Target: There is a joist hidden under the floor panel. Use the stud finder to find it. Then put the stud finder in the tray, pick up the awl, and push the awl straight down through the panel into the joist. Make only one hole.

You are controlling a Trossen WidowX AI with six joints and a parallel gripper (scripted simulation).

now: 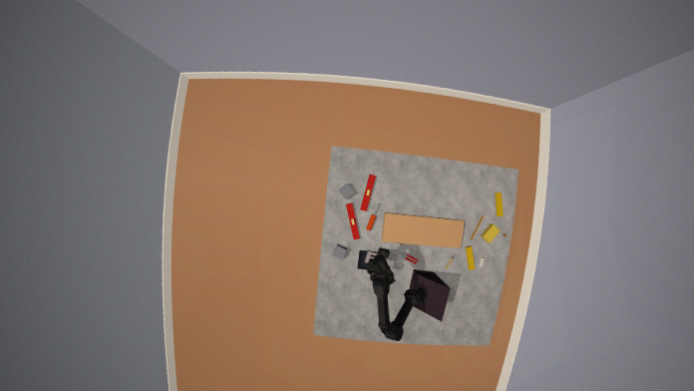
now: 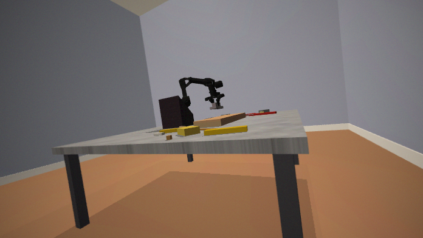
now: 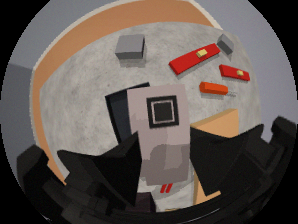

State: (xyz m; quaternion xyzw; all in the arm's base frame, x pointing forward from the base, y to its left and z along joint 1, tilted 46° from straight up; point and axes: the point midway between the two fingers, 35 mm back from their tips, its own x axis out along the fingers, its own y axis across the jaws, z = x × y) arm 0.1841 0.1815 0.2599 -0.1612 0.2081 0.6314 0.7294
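Note:
My gripper (image 1: 374, 258) (image 2: 216, 102) (image 3: 161, 130) is shut on the pale grey-pink stud finder (image 1: 369, 256) (image 2: 216, 106) (image 3: 137, 107), which has a black square mark on its face. It holds the stud finder raised above the table, over or close by the dark tray (image 1: 362, 261) (image 3: 118, 113). The stud finder and gripper partly hide the tray. The tan floor panel (image 1: 424, 230) (image 2: 209, 122) (image 3: 220, 124) lies beyond and to the right. A small tan-handled pointed tool (image 1: 449, 262), which looks like the awl, lies between the panel and the dark arm base.
Red bars (image 1: 368, 193) (image 3: 194, 58), grey blocks (image 1: 341, 251) (image 3: 130, 46) and an orange-handled tool (image 1: 371, 222) (image 3: 213, 88) lie left of the panel. Red handles (image 1: 411, 259) (image 3: 166, 188) lie in front of it. Yellow blocks (image 1: 491, 233) (image 2: 188, 130) lie to the right.

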